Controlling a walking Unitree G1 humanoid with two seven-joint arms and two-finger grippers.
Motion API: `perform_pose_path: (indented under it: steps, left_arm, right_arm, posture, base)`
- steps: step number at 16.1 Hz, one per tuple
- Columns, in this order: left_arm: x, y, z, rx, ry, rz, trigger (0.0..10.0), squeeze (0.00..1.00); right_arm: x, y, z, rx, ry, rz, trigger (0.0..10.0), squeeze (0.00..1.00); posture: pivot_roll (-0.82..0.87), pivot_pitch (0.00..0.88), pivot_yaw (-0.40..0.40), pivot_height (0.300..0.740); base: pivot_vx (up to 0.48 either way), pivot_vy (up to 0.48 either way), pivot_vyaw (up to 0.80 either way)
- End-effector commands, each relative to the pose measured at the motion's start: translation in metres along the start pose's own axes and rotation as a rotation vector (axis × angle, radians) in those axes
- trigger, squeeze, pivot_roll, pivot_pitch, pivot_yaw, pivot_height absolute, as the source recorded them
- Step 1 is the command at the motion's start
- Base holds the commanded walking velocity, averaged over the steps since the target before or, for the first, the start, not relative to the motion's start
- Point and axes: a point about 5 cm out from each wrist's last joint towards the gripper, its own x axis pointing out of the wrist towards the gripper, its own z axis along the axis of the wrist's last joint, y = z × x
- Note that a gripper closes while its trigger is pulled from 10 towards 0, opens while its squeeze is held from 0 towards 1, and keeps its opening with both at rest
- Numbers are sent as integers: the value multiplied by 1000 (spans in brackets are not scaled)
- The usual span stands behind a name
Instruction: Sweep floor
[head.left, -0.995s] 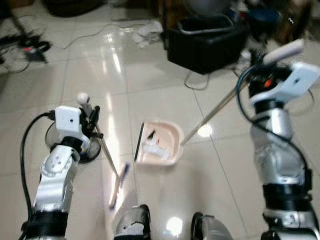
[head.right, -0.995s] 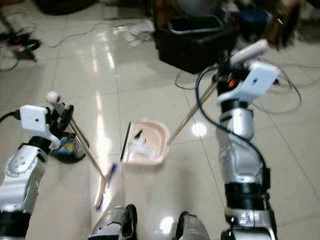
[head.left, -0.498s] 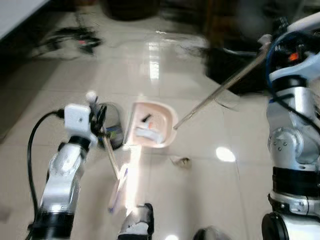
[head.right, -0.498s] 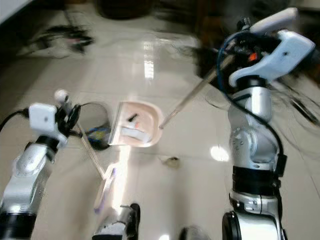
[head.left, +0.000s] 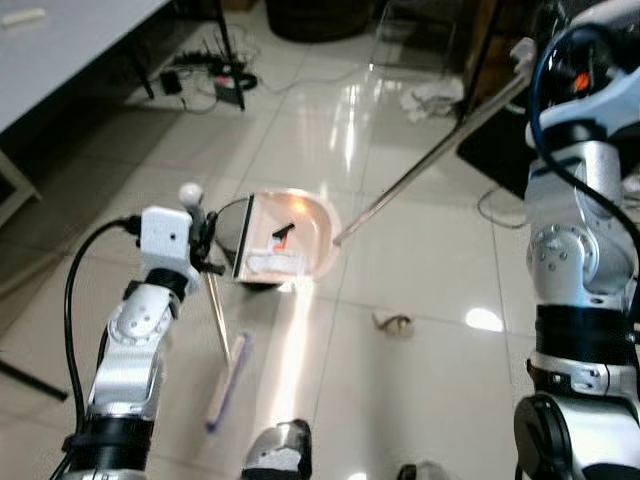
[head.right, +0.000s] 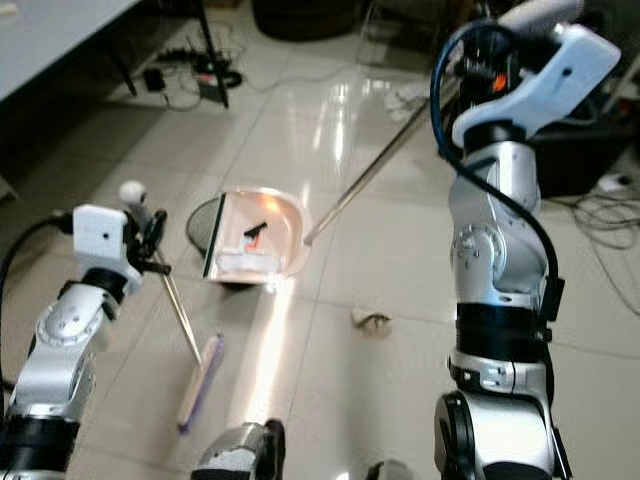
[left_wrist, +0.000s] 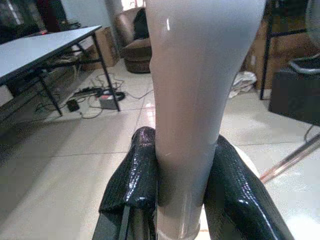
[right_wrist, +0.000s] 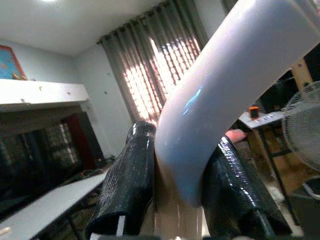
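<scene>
My left gripper (head.left: 200, 238) is shut on the thin handle of a broom (head.left: 216, 310), whose pale and purple head (head.left: 227, 381) rests on the tiles in front of my feet. The left wrist view has both black fingers (left_wrist: 134, 175) pressed against the pale handle (left_wrist: 200, 90). My right gripper (head.right: 472, 62) is raised high and shut on the white grip (right_wrist: 220, 95) of a long metal pole (head.left: 430, 165). That pole runs down to a pink dustpan (head.left: 300, 235) holding dark and white scraps. A crumpled scrap (head.left: 393, 323) lies on the floor right of the dustpan.
A dark round waste bin sits partly under the dustpan. A grey table (head.left: 60, 45) with black legs stands at the far left, with cables and a power strip (head.left: 215, 78) beyond it. A black box (head.right: 590, 150) and loose cables lie at the right.
The camera has swung left, bringing the table into view. The dustpan now overlaps the dark round waste bin, and the crumpled scrap lies on the floor to its right. Both grips are unchanged.
</scene>
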Motion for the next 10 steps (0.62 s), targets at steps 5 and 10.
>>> perform_pose_path:
  steps: [5,10]
  left_arm:
    - [4,2,12,15,-54,-2,10000,0]
    - [7,-6,15,-12,-70,-20,10000,0]
  right_arm:
    - [5,4,12,1,-60,22,10000,0]
    - [5,9,9,-30,-46,49,10000,0]
  posture:
    - [67,89,66,740]
    - [67,81,69,740]
  base:
    - [348,0,0]
    - [382,0,320]
